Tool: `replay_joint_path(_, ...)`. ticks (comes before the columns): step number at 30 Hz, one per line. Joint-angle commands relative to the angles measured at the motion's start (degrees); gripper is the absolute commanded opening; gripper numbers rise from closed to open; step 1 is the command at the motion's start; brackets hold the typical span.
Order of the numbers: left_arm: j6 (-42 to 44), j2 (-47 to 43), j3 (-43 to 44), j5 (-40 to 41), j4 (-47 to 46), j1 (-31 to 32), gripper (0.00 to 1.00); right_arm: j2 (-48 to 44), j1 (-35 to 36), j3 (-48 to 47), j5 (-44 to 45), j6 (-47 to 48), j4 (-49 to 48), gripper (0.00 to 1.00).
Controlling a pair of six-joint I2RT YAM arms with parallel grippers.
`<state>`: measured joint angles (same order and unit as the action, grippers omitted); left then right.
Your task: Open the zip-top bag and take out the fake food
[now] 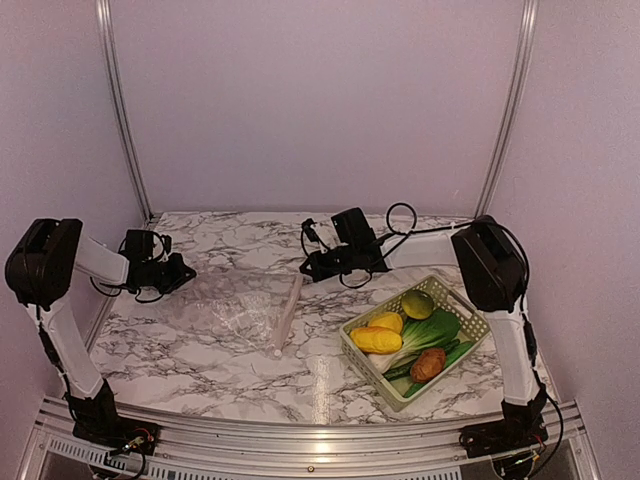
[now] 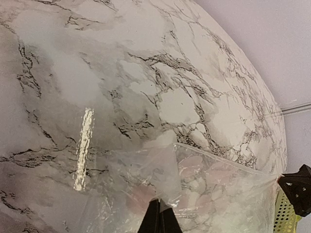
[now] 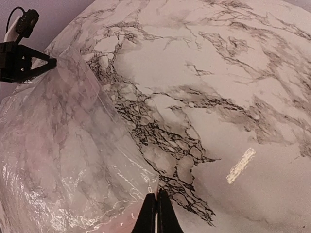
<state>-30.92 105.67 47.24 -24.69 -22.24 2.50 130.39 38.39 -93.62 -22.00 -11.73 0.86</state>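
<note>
Pinching a large clear crinkly zip-top bag (image 1: 235,312), the left gripper (image 1: 183,272) has closed jaws. Right gripper (image 1: 308,268) jaws are closed at its edge.

Clear crinkly plastic bag (image 1: 235,310) on glossy marble-patterned table (image 1: 200,360).

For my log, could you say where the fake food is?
Top view: the fake food sits at right in the lattice basket, right of the zip-top bag.

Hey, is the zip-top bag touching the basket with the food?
Apart. The top view shows bare marble between the zip-top bag and the basket.
</note>
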Motion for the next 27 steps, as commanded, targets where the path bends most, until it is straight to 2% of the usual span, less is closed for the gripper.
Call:
replay_joint_path(1,-1.2,-2.1,-1.2,2.9,0.3,-1.2,0.00,-1.8,-1.5,-0.7,7.1,2.8,0.5,0.00)
replay_joint_path(3,-1.5,-2.1,-1.3,3.1,-0.2,-1.3,0.00,-1.3,-1.5,-2.0,8.4,3.7,1.3,0.00)
replay_joint_path(6,-1.7,-2.3,-1.1,3.1,-0.5,-1.4,0.05,-0.4,-1.6,-4.3,8.4,5.2,2.7,0.00)
replay_joint_path(7,-1.7,-2.3,-0.8,3.1,-0.6,-1.4,0.09,0.1,-1.5,-5.8,7.8,5.8,3.7,0.00)
replay_joint_path(8,-1.6,-2.5,-0.3,2.9,-0.1,-1.5,0.18,0.4,-1.5,-7.0,7.3,6.3,4.8,0.04)
replay_joint_path(9,-1.3,-2.8,0.4,2.6,0.6,-1.5,0.27,0.3,-1.6,-7.4,7.1,6.6,5.2,0.18)
replay_joint_path(11,-0.5,-4.5,1.5,2.5,2.6,-1.5,0.40,-1.1,-1.5,-6.7,8.1,6.9,4.6,0.37)
replay_joint_path(13,1.0,-6.9,2.4,3.7,5.0,-1.5,0.56,-3.0,-1.8,-5.8,8.5,7.0,4.2,0.49)
replay_joint_path(15,2.4,-9.3,3.6,5.0,8.5,-1.5,0.83,-4.7,-2.5,-4.9,8.1,7.0,4.0,0.63)
replay_joint_path(17,4.3,-11.1,5.5,6.2,12.0,-1.6,0.98,-6.7,-3.3,-3.8,7.1,7.1,3.7,0.77)
replay_joint_path(21,7.3,-14.0,9.9,7.5,18.1,-1.3,0.99,-11.7,-5.2,-0.3,5.9,7.1,2.9,0.98)
replay_joint_path(27,11.6,-19.5,14.0,14.3,25.8,2.7,0.99,-20.6,-7.2,6.0,5.1,8.2,2.6,0.99)
